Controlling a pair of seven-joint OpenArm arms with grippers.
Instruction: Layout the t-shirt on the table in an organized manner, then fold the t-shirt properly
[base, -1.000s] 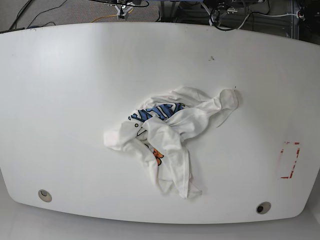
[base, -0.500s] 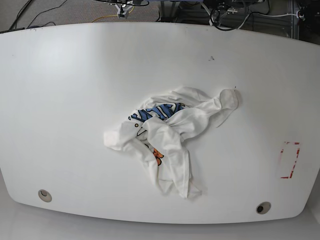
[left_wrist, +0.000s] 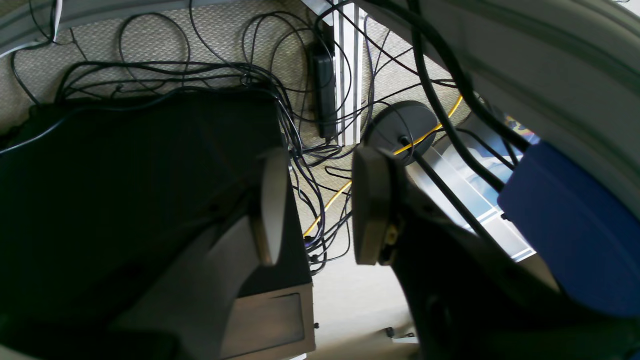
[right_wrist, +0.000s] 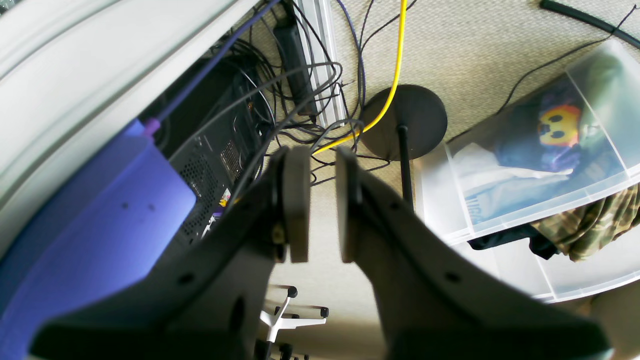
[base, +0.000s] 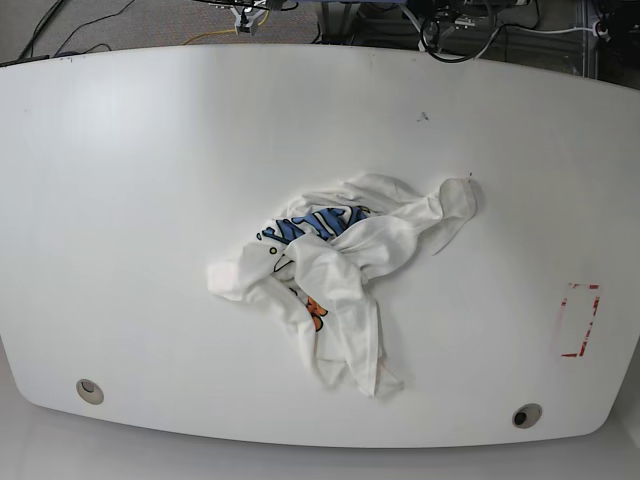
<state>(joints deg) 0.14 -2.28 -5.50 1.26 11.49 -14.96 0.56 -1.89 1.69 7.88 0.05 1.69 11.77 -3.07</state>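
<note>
The white t-shirt (base: 345, 275) lies crumpled in a heap near the middle of the white table (base: 150, 200), with blue and orange print showing between its folds. The gripper tips of both arms show at the top edge of the base view. The left wrist view shows my left gripper (left_wrist: 318, 165) open and empty, hanging over the floor beside the table. In the right wrist view my right gripper (right_wrist: 321, 160) has its jaws nearly together with only a narrow slit between them, nothing held, also over the floor. Neither wrist view shows the t-shirt.
A red tape rectangle (base: 580, 320) marks the table's right side. Round grommet holes (base: 90, 390) (base: 525, 415) sit near the front edge. Below the grippers are tangled cables (left_wrist: 310, 125), a round stand base (right_wrist: 405, 120) and clear storage bins (right_wrist: 540, 150).
</note>
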